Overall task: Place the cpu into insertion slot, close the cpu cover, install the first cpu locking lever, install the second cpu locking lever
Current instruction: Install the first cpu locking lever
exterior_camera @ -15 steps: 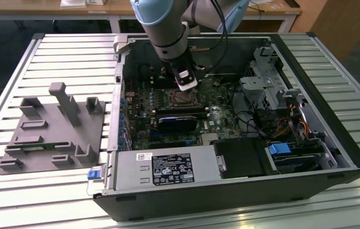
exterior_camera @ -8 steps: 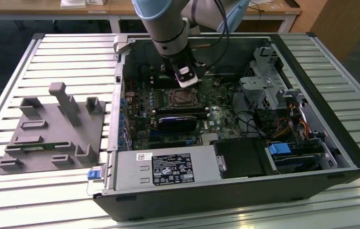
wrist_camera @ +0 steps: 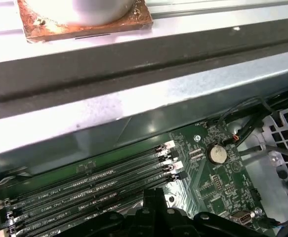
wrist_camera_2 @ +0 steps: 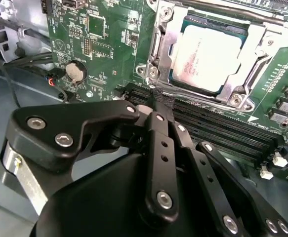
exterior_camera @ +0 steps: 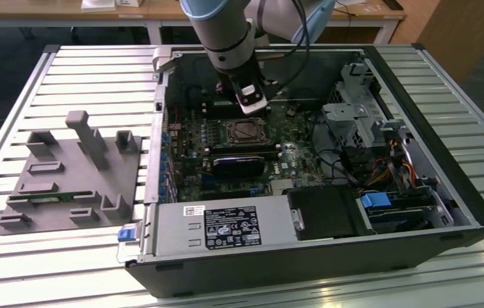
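Inside an open desktop PC case lying on a slatted table, the robot arm reaches down over the motherboard. Gripper hangs just above the board, near the long black memory slots beside the socket. In the second wrist view its black fingers come together at the tips w/ nothing between them, so it looks clenched and empty; the very tips are partly hidden by the linkage.

CPU, dull silver top, sits flat in the insertion slot. CPU cover, a thin silvery frame, lies down around the chip; its far edge is cut off at the picture border. Whether the locking levers are latched can't be made out.

A coin battery sits on the green board in the first wrist view, near the memory slot ends. At the exterior view's left, a grey fixture block rests on the table.
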Tool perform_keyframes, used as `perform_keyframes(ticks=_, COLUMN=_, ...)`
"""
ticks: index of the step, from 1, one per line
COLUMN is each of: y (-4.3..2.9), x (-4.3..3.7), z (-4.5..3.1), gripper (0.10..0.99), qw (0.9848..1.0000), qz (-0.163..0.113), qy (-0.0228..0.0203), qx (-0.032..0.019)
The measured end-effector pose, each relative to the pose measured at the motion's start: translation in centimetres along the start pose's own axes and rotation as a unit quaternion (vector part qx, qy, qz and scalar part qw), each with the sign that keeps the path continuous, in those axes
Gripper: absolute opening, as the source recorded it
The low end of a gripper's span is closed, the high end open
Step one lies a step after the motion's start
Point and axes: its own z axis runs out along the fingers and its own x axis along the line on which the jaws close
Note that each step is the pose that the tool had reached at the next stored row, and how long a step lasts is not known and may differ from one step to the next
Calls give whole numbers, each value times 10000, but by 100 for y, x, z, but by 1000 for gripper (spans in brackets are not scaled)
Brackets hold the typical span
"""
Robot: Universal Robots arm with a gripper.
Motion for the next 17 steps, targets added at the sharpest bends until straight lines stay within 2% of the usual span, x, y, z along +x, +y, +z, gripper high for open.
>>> perform_keyframes(ticks=1, y=1, x=-2, z=1, gripper=102, qw=10000, qz=3, qy=14, qx=6)
perform_keyframes(ticks=2, y=2, x=-7, z=3, gripper=102, qw=10000, qz=10, qy=59, qx=30)
perform_keyframes(ticks=4, y=8, x=-28, z=12, gripper=102, qw=9997, qz=35, qy=193, qx=111)
perform_keyframes(ticks=9, y=24, x=-80, z=31, gripper=102, qw=9976, qz=100, qy=584, qx=347)
perform_keyframes(ticks=14, y=39, x=-127, z=49, gripper=102, qw=9935, qz=166, qy=969, qx=581)
perform_keyframes(ticks=15, y=41, x=-134, z=52, gripper=102, qw=9927, qz=173, qy=1020, qx=622)
perform_keyframes(ticks=17, y=41, x=-135, z=53, gripper=102, qw=9925, qz=173, qy=1031, qx=636)
